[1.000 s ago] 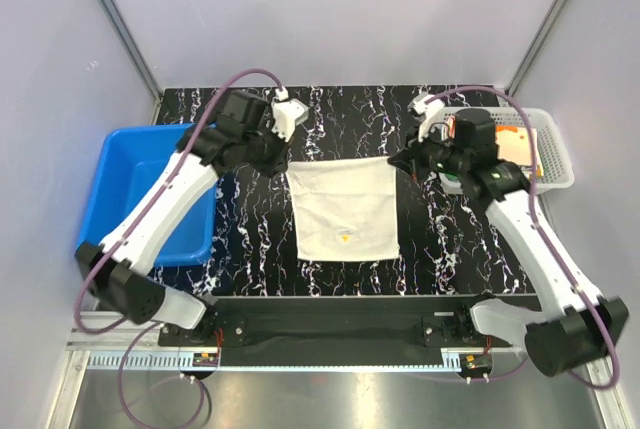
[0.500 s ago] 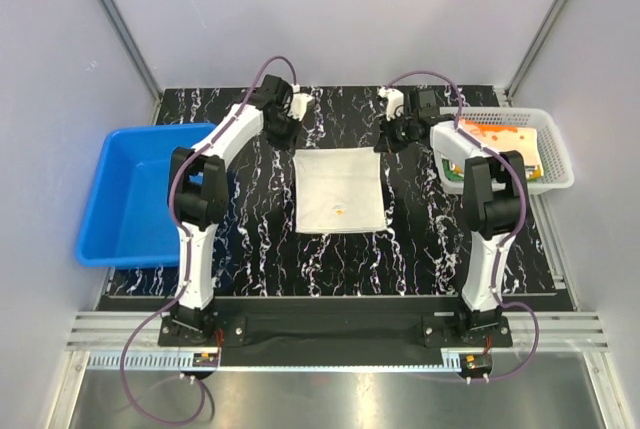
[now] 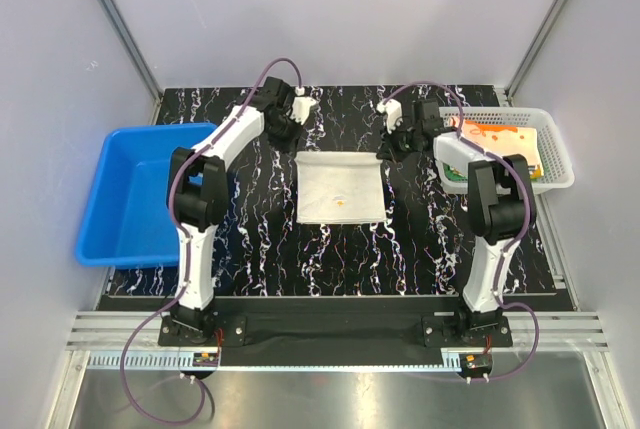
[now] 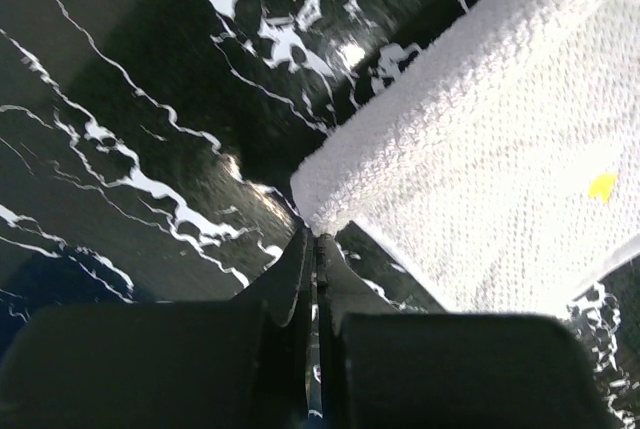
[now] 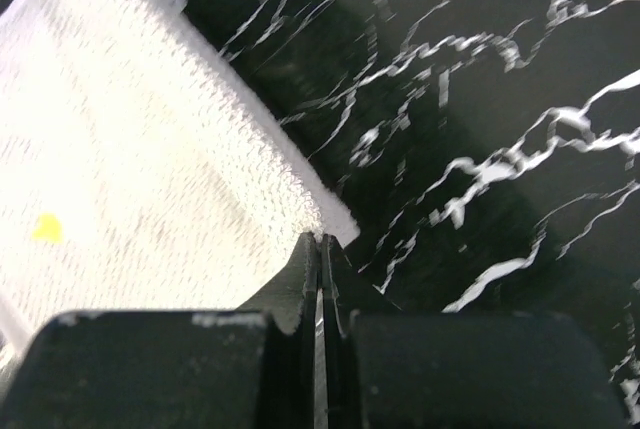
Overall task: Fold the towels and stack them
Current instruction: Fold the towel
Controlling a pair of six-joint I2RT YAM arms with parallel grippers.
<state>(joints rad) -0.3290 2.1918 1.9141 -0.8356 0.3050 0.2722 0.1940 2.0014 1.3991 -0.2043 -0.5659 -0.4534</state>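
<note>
A whitish-beige towel (image 3: 342,187) with a small yellow mark lies in the middle of the black marbled table. My left gripper (image 3: 293,146) is shut on its far left corner. The left wrist view shows the jaws (image 4: 316,239) pinching that corner of the towel (image 4: 480,149). My right gripper (image 3: 388,147) is shut on the far right corner. The right wrist view shows its tips (image 5: 320,239) closed on the edge of the towel (image 5: 130,149). The far edge looks slightly raised and rolled. An orange-yellow towel (image 3: 503,137) lies in the basket.
A blue plastic bin (image 3: 140,194) stands at the left edge of the table. A white mesh basket (image 3: 552,164) stands at the far right. Both arms stretch out over the table on either side of the towel. Grey walls close in the far side.
Both arms have stretched out toward the far side, each holding its towel corner. The towel has been drawn farther away and now looks shorter from front to back.
</note>
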